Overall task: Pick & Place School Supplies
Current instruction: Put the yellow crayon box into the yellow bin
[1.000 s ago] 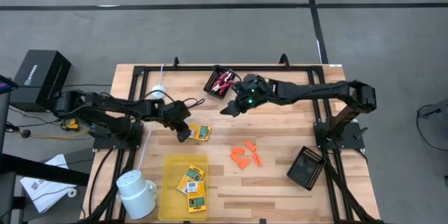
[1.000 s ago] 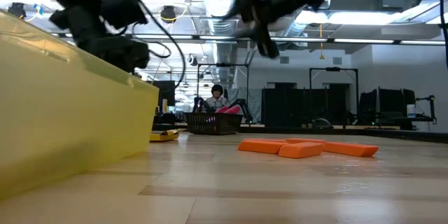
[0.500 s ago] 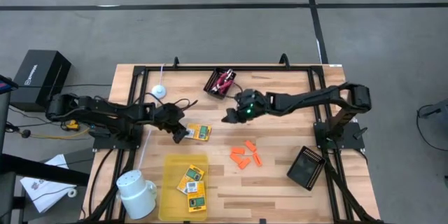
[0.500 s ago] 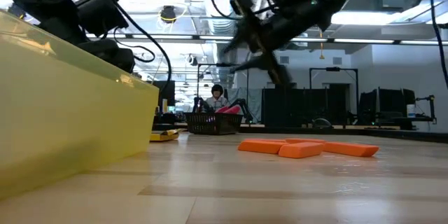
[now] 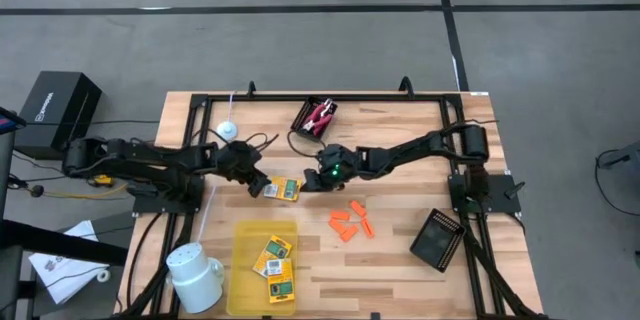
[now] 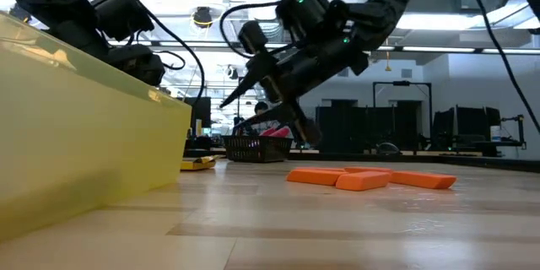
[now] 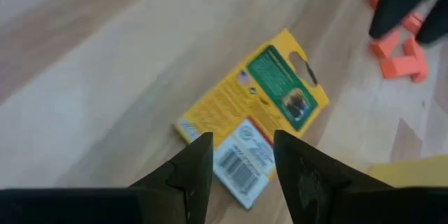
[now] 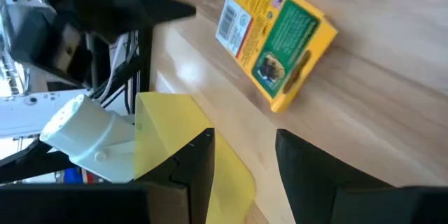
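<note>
The right gripper [image 5: 312, 182] has swung away from the black basket [image 5: 316, 118] w/ the red-handled tool and now sits low just right of the lone yellow-green packet [image 5: 288, 189] – jaws apart, holding nothing. The left gripper [image 5: 262, 189] has barely moved, at the packet's other edge, also parted and empty. So both claws flank one packet; the yellow bin [image 5: 246, 278] lies near, w/ two packets inside – prob. next pick; orange pieces [image 5: 349, 223] untouched.

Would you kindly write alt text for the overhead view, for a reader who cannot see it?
Seen from above, both dark arms meet over a flat yellow-and-green packet on the wooden table, the open left gripper and open right gripper flanking it. Below lie stubby orange pieces and a yellow bin holding more packets, beside a white mug.
</note>
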`<action>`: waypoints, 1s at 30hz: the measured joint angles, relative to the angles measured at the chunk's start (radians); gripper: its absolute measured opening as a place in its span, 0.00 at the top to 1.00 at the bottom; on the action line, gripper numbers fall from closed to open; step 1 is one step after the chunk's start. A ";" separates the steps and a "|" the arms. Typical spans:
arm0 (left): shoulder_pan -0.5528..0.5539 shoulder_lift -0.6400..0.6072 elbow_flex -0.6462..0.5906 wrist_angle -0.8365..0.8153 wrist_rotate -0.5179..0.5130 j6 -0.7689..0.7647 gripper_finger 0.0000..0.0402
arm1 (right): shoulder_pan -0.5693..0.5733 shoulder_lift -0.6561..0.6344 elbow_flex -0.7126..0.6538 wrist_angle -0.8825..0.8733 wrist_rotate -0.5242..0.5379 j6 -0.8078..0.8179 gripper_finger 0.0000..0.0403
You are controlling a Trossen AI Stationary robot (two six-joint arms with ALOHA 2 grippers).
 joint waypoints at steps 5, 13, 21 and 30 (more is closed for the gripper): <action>0.066 -0.046 0.000 -0.014 0.015 0.023 0.64 | 0.007 0.060 0.032 -0.002 -0.004 0.028 0.64; 0.148 -0.086 0.000 -0.017 0.063 0.053 0.64 | 0.000 0.103 0.040 -0.008 0.007 0.060 0.64; 0.174 -0.086 0.000 -0.016 0.091 0.074 0.64 | -0.042 0.103 0.040 -0.034 0.071 0.055 0.64; 0.177 -0.086 0.000 -0.016 0.100 0.075 0.64 | -0.083 0.103 0.040 -0.026 0.083 0.052 0.64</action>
